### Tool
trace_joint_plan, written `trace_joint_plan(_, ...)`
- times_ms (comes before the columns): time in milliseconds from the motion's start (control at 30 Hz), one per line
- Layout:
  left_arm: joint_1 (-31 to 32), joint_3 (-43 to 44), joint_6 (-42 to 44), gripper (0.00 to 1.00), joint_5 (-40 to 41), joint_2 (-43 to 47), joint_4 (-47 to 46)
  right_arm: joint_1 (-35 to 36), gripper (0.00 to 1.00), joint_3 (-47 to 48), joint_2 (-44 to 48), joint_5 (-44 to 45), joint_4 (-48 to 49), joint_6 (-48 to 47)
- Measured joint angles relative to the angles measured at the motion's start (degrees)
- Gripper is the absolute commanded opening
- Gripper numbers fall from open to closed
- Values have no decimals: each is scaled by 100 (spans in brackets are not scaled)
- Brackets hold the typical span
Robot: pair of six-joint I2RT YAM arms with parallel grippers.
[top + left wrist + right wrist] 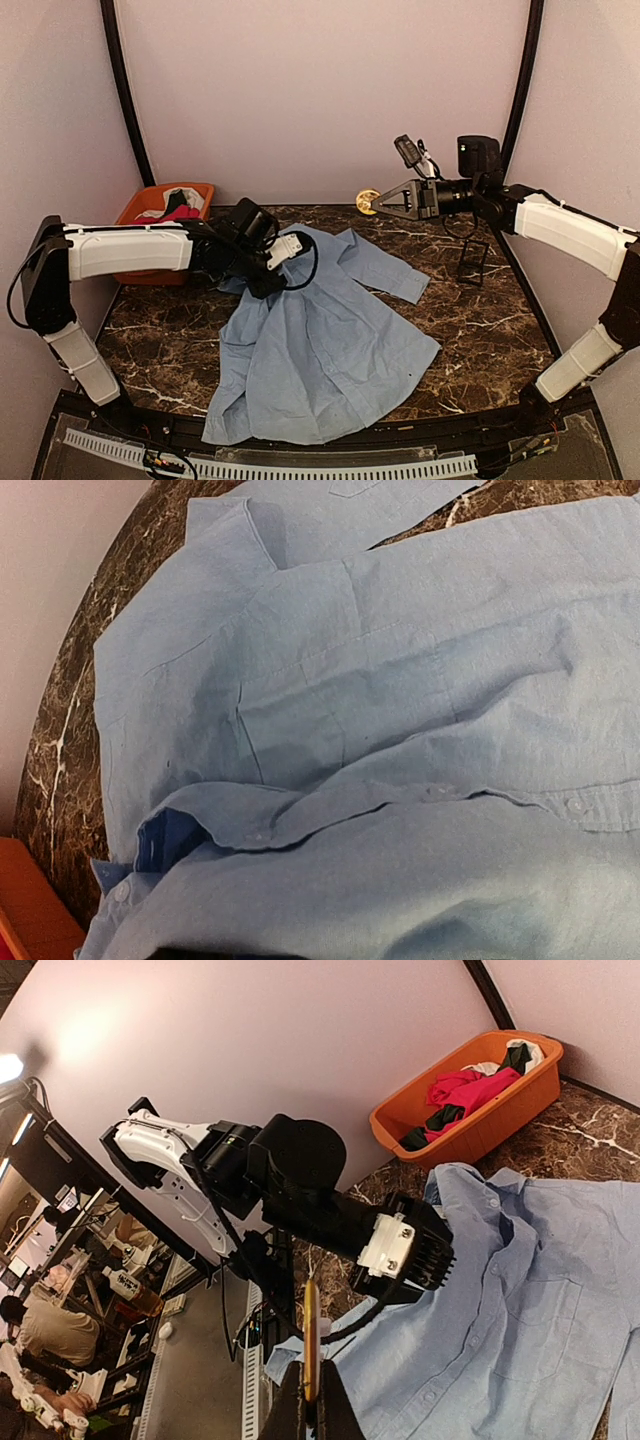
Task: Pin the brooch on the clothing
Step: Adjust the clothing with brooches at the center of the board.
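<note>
From above, the light blue shirt point(320, 350) is lying spread across the middle of the dark marbled bench point(480, 320), with its hem reaching the near edge and one sleeve stretched toward the right. Bare bench is being left open on the right side and at the front left. The left pincer point(264, 286) is being held low over the collar end, and whether it is released or clenched cannot be told. The right pincer point(372, 203) is being held high above the far edge, clenched on the gold brooch point(367, 201), well apart from the shirt. An orange basket point(140, 210) of red, black and white garments is being kept in the far left corner, and a small black stand point(473, 262) at the far right. In the left wrist view only folded shirt fabric, a strip of bench, pale wall point(50, 580) and a corner of the orange basket are being shown. In the right wrist view the brooch is being gripped edge-on between the fingertips, with the left arm point(300, 1180) crossing above the shirt.
</note>
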State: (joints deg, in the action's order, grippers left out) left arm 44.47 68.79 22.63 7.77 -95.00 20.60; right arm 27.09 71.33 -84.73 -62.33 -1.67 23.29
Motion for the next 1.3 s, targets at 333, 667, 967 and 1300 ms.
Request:
trace_joint_plan(333, 0, 262, -245, 37, -144, -1521, -101, 28, 0, -2, 9, -2, 0, -2)
trace_joint_plan(667, 0, 682, -345, 1, -286, -1757, 378, 35, 0, -2, 24, -4, -2, -4)
trace_joint_plan(967, 7, -59, -662, 1, 7, 345, 608, 46, 0, -2, 118, -42, -2, -11)
trace_joint_plan(1300, 37, -39, -684, 1, -245, 1891, 1180, 229, 0, 24, 46, -262, 0, -15)
